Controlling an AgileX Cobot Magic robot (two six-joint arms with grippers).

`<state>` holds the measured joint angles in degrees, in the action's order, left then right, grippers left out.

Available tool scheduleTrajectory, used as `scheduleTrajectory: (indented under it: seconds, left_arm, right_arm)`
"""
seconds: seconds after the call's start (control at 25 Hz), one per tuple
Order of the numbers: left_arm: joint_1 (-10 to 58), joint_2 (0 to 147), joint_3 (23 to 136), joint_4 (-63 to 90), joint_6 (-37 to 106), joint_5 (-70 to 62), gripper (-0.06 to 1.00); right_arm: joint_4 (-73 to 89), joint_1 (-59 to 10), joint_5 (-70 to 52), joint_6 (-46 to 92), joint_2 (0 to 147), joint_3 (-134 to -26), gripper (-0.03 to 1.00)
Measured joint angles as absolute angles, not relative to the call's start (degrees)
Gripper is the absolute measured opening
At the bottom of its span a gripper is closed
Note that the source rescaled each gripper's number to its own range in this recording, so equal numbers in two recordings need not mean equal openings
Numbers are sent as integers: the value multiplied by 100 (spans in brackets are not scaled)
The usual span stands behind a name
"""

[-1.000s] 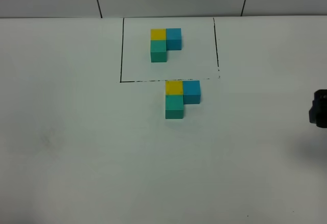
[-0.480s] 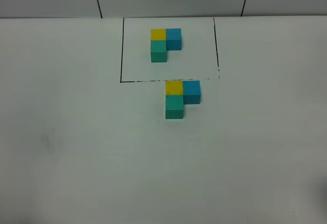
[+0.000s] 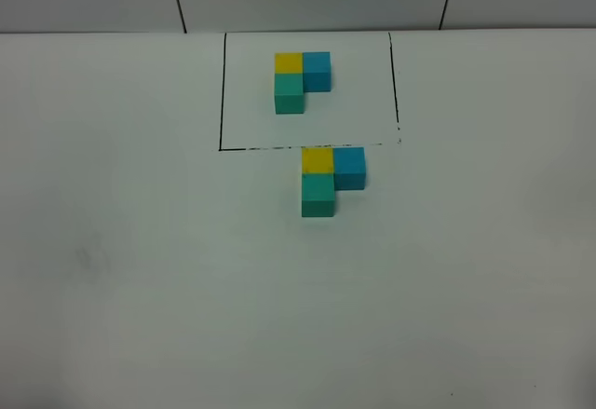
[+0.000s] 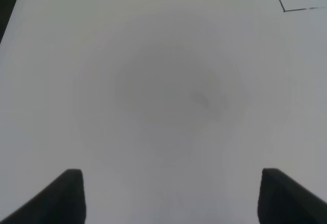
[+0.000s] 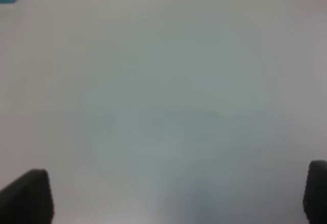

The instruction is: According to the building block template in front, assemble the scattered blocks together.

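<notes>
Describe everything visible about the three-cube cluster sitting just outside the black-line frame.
The unframed cluster of three small matte cubes lies flat on the white tabletop, just in front of the frame's dashed near line. It forms an L: a yellow cube at the corner, a sky-blue cube on its right, a teal-green cube in front of it. The faces appear pressed together without gaps. It repeats the layout of the framed cluster. Nothing else touches it.

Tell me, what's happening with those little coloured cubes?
Nothing is being handled right now. Three small loose cubes, yellow, sky-blue and teal-green, sit joined in an L on the white table, just below the black-line rectangle. They match the framed three-cube template. Both arms are out of the overhead view, fingers apart and holding nothing.
</notes>
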<state>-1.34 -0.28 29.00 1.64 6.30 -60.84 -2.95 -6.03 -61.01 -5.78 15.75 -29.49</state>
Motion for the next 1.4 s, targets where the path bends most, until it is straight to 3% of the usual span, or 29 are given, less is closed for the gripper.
scheduleTrajectory:
  seconds: [0.76,1.12,1.4]
  left_arm:
    - [-134,-28,2900,164,630,-6084,62]
    - [-134,-28,2900,164,630,-6084,62]
    - [-134,-28,2900,164,630,-6084,62]
  right_arm:
    - [-118,-609,-6115,-188,45,-2886,100]
    - [0,-645,-6115,-65,45,-2886,83]
    - [111,-44,-6115,0,45,-2886,81]
